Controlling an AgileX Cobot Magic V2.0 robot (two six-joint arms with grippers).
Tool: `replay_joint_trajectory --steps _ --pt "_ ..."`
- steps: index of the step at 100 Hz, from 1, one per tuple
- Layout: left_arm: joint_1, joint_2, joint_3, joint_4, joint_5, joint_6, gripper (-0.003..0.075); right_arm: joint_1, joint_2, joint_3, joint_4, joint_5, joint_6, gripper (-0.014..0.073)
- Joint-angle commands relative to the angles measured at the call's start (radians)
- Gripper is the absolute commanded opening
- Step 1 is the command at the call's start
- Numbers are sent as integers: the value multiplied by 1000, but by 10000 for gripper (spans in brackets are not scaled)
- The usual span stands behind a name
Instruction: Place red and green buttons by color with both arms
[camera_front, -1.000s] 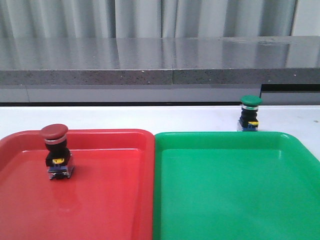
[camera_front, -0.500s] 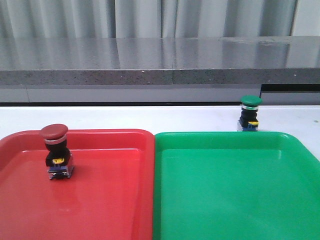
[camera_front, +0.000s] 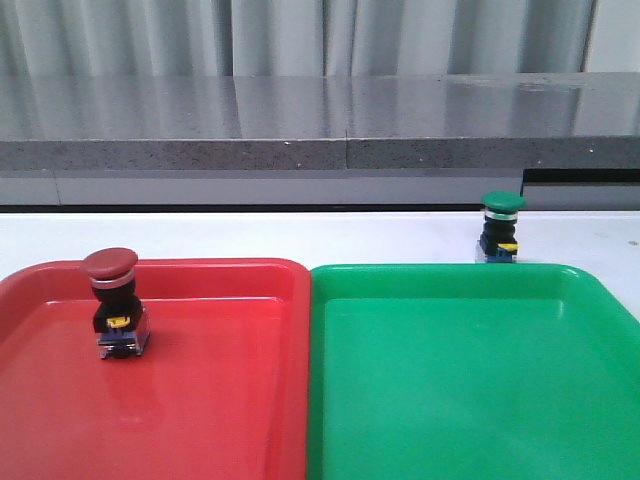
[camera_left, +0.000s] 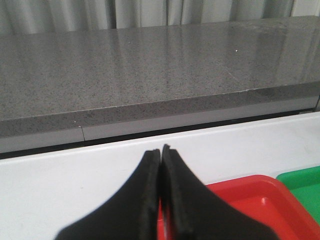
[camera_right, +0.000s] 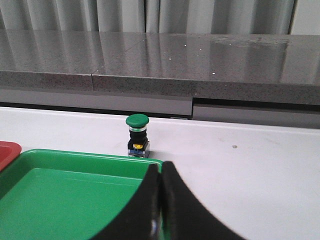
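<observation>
The red button stands upright inside the red tray, near its far left. The green button stands upright on the white table just behind the green tray's far rim; it also shows in the right wrist view. My left gripper is shut and empty, well short of the red tray's far left corner. My right gripper is shut and empty, well short of the green tray's far right corner and the green button. Neither arm shows in the front view.
A grey stone ledge runs along the back of the white table, with grey curtains behind. The two trays sit side by side, touching at the middle. White table lies to the right of the green tray.
</observation>
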Motion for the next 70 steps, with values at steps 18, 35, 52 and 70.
replay_joint_trajectory --steps 18,35,52,70 --pt "18 -81 96 -12 -253 30 -19 -4 -18 -14 -8 -78 -3 -111" --pt "86 -210 232 -19 -322 30 -19 -4 -18 -14 -8 -78 -3 -111" --pt "165 -339 337 -33 -322 30 -19 -4 -18 -14 -8 -78 -3 -111" --pt "184 -452 428 -33 -320 30 -19 -4 -18 -14 -8 -78 -3 -111"
